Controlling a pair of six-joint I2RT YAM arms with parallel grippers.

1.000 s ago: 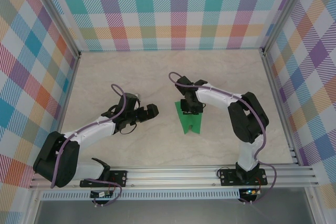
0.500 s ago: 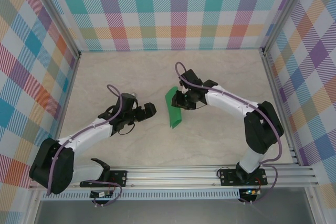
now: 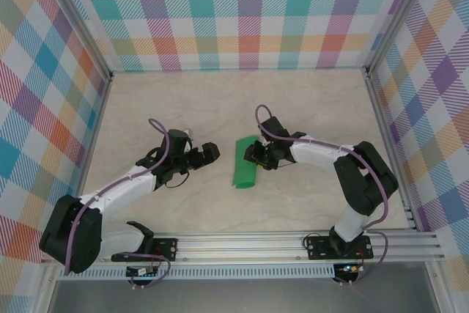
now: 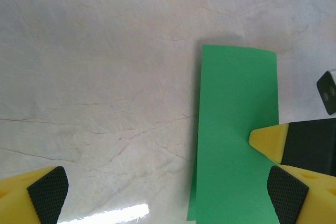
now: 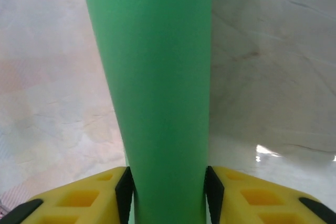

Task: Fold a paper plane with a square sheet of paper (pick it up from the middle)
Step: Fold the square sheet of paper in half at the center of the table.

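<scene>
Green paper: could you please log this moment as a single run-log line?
green paper: narrow folded strip | right gripper: partly open, at it | left gripper: open, apart from it

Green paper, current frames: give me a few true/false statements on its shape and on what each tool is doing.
1. The right tool is partly open at the green paper. True.
2. The left tool grips the paper. False: its fingers are spread wide, and in the top view it sits apart from the paper, on the paper's left.
3. The paper shows as a full flat square. False: it is a narrow rectangle, longer than it is wide.
4. In the top view the paper lies between the two tools. True.
</scene>
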